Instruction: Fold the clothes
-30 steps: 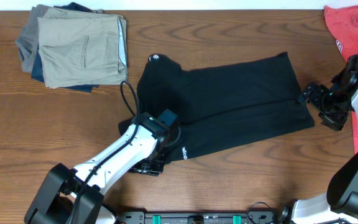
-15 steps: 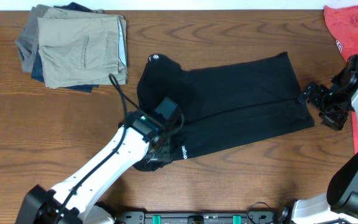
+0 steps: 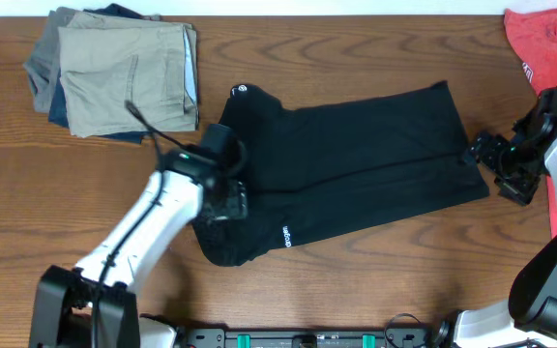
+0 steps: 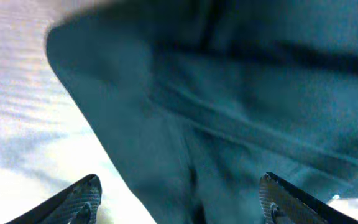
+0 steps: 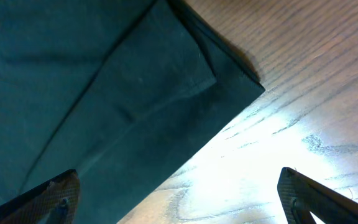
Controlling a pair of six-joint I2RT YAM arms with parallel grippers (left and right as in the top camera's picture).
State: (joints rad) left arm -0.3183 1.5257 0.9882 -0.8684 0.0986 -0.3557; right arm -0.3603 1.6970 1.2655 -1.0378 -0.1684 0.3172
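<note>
The black garment (image 3: pixel 356 164) lies spread across the middle of the table, with a small white round logo (image 3: pixel 240 91) at its upper left and a tiny white mark (image 3: pixel 285 235) near its lower left. My left gripper (image 3: pixel 228 193) hangs open over the garment's left edge; in the left wrist view the dark fabric (image 4: pixel 229 112) fills the space between the fingertips (image 4: pixel 86 193). My right gripper (image 3: pixel 483 155) is open just off the garment's right corner (image 5: pixel 241 78), one finger over fabric and one over bare wood.
A stack of folded khaki and blue clothes (image 3: pixel 114 72) sits at the back left. A red garment (image 3: pixel 544 39) lies at the back right corner. The wooden table (image 3: pixel 46 193) shows bare wood at left and along the front.
My left arm has swung up, from the garment's lower left corner to its left edge. The right gripper has barely moved.
</note>
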